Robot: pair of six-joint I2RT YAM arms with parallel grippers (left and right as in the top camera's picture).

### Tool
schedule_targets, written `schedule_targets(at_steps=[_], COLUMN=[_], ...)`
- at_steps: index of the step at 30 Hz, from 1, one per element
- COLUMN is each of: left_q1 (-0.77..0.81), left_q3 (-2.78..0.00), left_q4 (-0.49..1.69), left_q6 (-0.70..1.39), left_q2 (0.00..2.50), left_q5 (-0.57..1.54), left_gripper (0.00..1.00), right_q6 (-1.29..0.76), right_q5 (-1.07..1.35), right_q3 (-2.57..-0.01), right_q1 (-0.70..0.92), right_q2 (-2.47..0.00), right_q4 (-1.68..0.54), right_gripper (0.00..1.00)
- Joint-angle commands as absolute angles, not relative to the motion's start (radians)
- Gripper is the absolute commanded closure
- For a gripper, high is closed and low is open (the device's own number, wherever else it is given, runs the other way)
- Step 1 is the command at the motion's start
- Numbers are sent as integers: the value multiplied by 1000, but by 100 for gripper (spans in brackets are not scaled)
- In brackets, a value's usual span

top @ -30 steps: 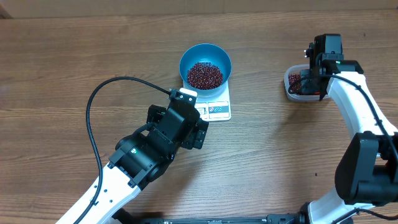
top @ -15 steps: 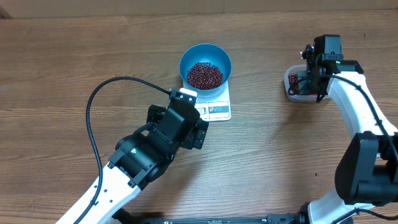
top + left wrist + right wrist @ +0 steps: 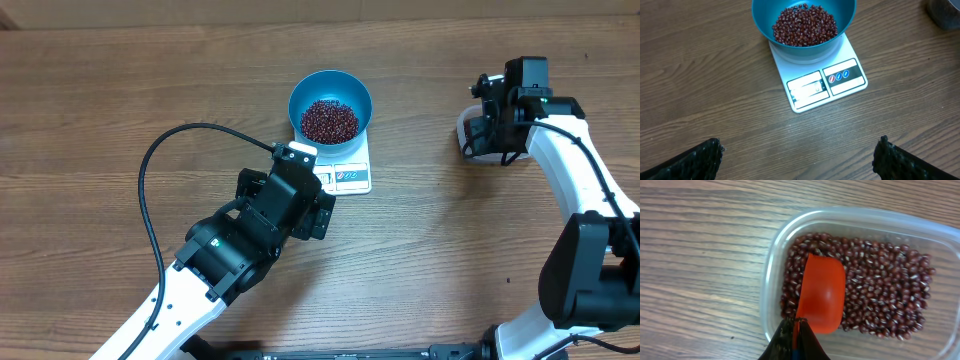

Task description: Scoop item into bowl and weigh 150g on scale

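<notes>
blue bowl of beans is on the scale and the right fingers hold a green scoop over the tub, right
No: the scoop is orange-red, not green; the right wrist view shows it. The bowl of beans is on the scale, and the right fingers do hold the scoop over the tub.

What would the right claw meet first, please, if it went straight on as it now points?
Probably the red beans in the clear tub: the right claw, shut on the orange scoop, points down into it, so the scoop would touch them first; depth is unclear.
</notes>
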State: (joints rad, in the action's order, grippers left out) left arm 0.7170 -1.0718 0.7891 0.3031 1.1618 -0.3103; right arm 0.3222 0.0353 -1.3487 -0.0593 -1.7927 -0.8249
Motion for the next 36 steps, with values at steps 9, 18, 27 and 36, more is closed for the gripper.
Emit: schedule_targets(at_steps=[9,18,27,36], left_q1=[707,707,707,707], left_q3=[-1068,-1068,-1068,-1068], left_q4=[789,789,789,789], left_q6=[295,295,295,295], left_q2=[1165,1165,1165,1165], left_q5=[-314,-314,-314,-314], left_gripper=[1,1,1,0], right_q6=[350,349,349,342], right_q5=[116,231,257,256], right_q3=[-1348,-1348,-1348,-1348], right_q1=[-63,-63,-63,-89], right_q2=[-1798,-1798,-1798,-1798], right_q4=[-855,-854,-836,-818], right_gripper=[96,96,96,96])
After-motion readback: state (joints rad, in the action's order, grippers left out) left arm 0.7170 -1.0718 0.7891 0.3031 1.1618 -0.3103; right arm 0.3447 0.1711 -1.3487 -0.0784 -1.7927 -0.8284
